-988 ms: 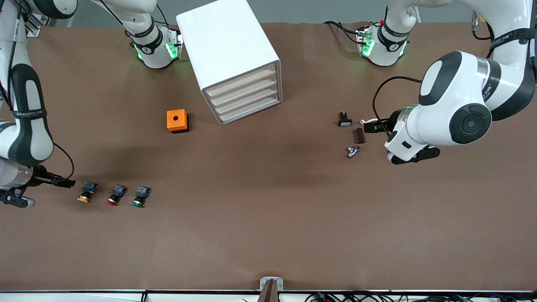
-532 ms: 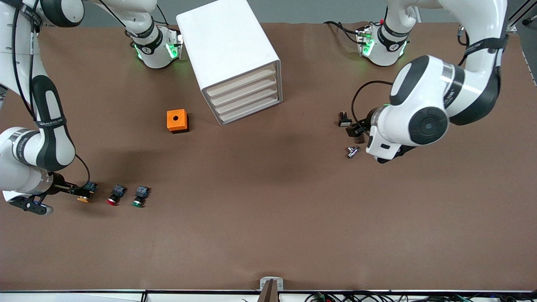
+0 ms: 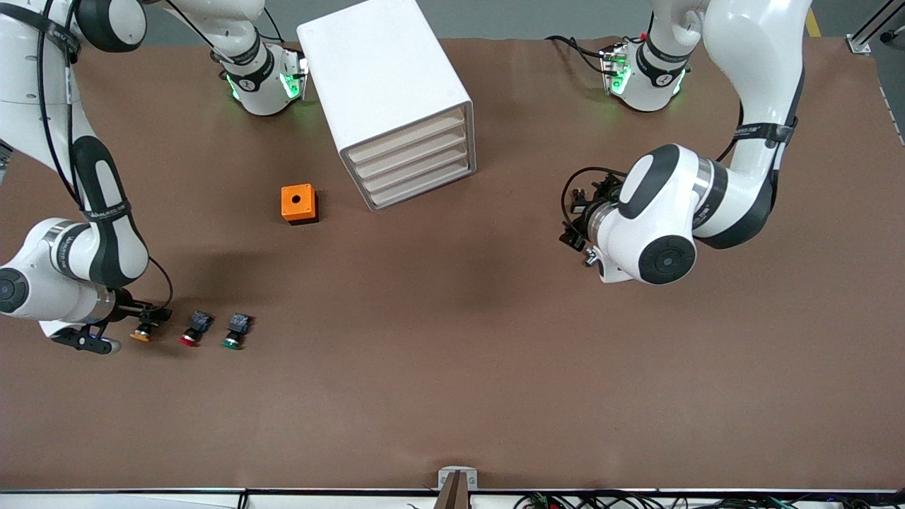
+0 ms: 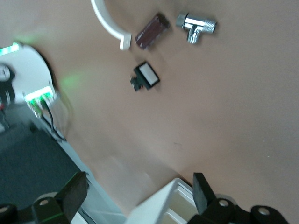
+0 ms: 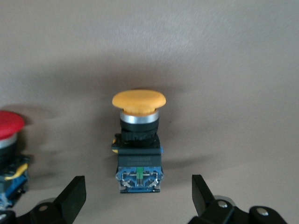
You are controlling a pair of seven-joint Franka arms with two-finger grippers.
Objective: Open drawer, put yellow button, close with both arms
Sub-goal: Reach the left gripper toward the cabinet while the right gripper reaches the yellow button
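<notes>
The white cabinet (image 3: 385,78) stands near the robots' bases, and its uppermost drawer (image 3: 406,138) is shut like the three below. The yellow button (image 3: 141,334) lies toward the right arm's end, first in a row of three. My right gripper (image 3: 146,315) is open over the button's blue rear block. In the right wrist view the button (image 5: 138,140) lies between the spread fingers (image 5: 74,192), untouched, and the gripper (image 5: 138,192) is empty. My left gripper (image 3: 574,227) is open and empty over small parts. Its wrist view shows its fingers (image 4: 202,190) apart, with a cabinet corner (image 4: 170,205) between them.
A red button (image 3: 194,329) and a green button (image 3: 235,331) lie beside the yellow one. An orange box (image 3: 298,203) sits near the cabinet. Under the left arm lie a chrome fitting (image 4: 196,24), a brown block (image 4: 152,31), a black switch (image 4: 146,77) and a white curved piece (image 4: 106,25).
My right gripper has moved along the table onto the yellow button's blue end. My left arm has swung toward the cabinet and now covers the small parts.
</notes>
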